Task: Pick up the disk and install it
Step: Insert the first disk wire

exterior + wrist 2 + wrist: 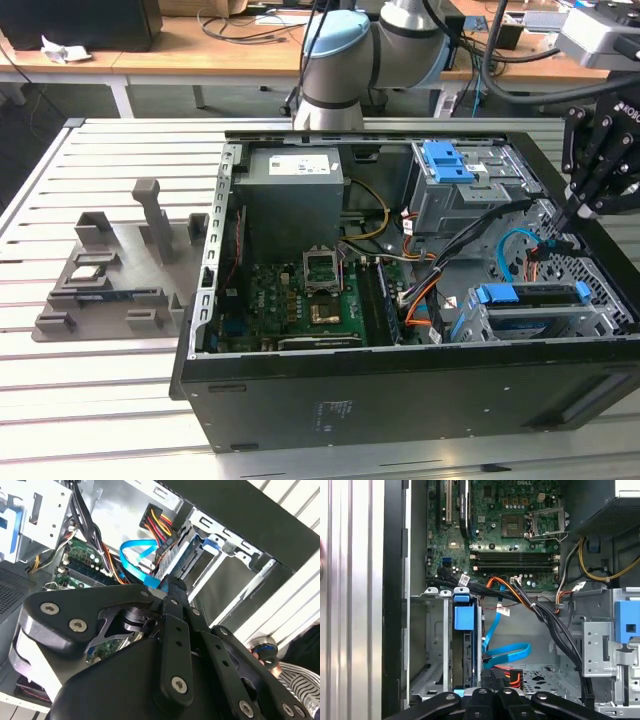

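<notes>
My black multi-link gripper (pixel 568 215) hangs over the open computer case's far-right corner in the exterior view; I cannot tell how its jaws stand. Just beyond the tips, I see one silver-metal disk with blue side rails (pixel 465 652) seated edge-on in the grey metal drive cage (pixel 590 318), its long axis running away from the gripper toward the green motherboard (pixel 495 535). I count one blue flat data cable (pixel 505 652) beside it.
</notes>
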